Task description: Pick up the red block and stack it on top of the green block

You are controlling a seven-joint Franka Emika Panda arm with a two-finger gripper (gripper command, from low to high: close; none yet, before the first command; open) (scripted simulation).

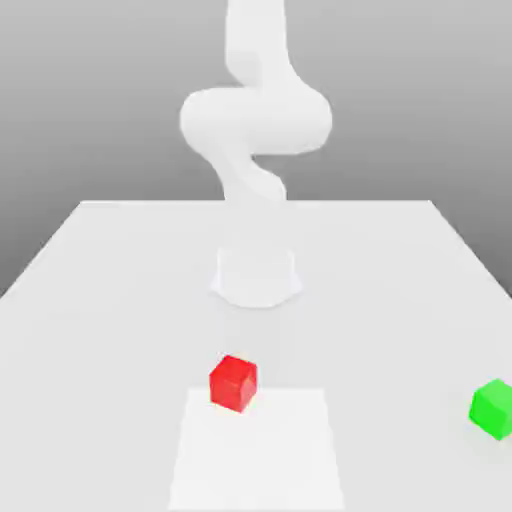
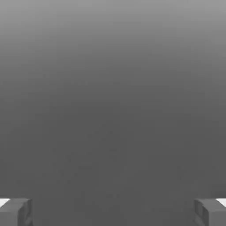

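The red cube-shaped block (image 1: pixel 233 383) lay on the pale, flat tabletop (image 1: pixel 110 370), in the nearer part of the exterior view, a little to that view's left of the middle. It sat turned at an angle, with one corner edge toward the camera and its top face showing, and it overlapped the far edge of a brighter white, flat four-sided patch (image 1: pixel 257 460) on the table, near that patch's corner on the exterior view's left. The bright green cube-shaped block (image 1: pixel 494 408) was well apart from it, out at the exterior view's right, partly cut off by the picture's border and likewise turned at an angle. The red block was not on top of the green one; each stood separately. Behind them, the smooth white robot arm (image 1: pixel 257 120) rose from its rounded base (image 1: pixel 256 278) on the table, its upper part running out past the top of the exterior view. In the hand view, the dark grey two-finger gripper (image 2: pixel 113 212) was spread open, its two fingertips (image 2: pixel 209 212) wide apart with nothing held between them, and a plain grey backdrop (image 2: pixel 113 110) lay beyond.
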